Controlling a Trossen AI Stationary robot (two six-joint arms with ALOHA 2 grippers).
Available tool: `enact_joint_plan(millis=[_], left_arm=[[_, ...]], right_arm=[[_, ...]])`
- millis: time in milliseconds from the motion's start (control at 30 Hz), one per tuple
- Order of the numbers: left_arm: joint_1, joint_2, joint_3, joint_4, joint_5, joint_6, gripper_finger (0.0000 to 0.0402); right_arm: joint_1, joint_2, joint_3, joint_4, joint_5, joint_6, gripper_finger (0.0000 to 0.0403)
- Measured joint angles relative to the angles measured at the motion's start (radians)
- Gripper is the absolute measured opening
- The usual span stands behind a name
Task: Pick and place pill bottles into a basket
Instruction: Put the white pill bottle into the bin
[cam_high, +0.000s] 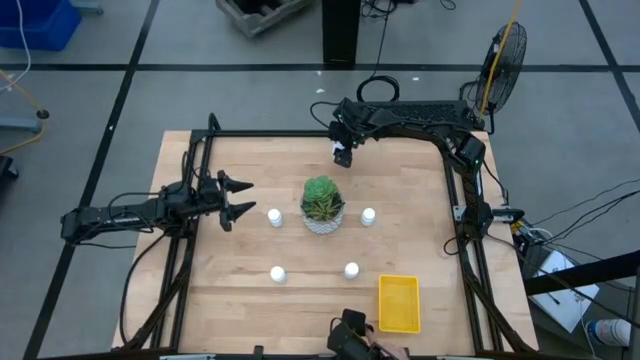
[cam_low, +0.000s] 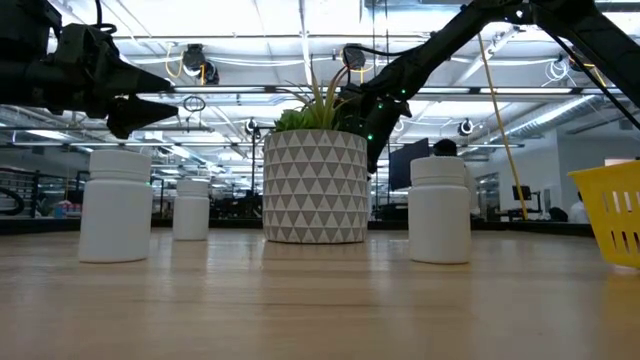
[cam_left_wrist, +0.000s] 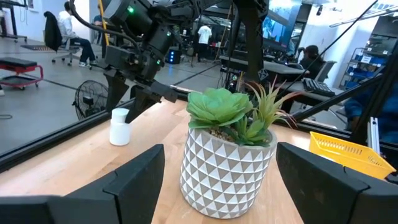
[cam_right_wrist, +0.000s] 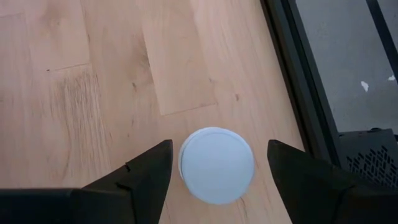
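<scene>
From above, shows a wooden surface with four pill bottles standing upright and spread around a potted plant at its middle: two flanking the pot, two nearer the front edge. Places the yellow basket at the front right corner, well apart from every bottle and holding none. Finds the left hand at the left side, fingers spread apart and gripping nothing, pointed toward the plant; finds the right hand near the far edge, behind the plant. From table height, puts three bottles in a row with the triangle-patterned pot between them (the fourth cannot be made out here), the basket's wall at the right edge, and the left hand's open tips above the leftmost bottle. Past the left wrist, catches the plant close up, one bottle beyond it beside the right arm, and the basket farther off. Past the right wrist, looks straight down on a fifth pill bottle standing near the surface's dark frame, with the fingers apart on either side of its cap, a gap showing each side, not clamped.
</scene>
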Motion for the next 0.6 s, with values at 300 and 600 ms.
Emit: enact_joint_plan(millis=[300,600], left_arm=[[0.0,0.0,0.0,-0.006,0.0,-0.002,0.031],[0.0,0.0,0.0,-0.006,0.0,-0.001,0.031]], right_arm=[[0.0,0.0,0.0,-0.006,0.0,0.001,0.0253],[0.0,0.0,0.0,-0.003,-0.001,0.001,0.0249]])
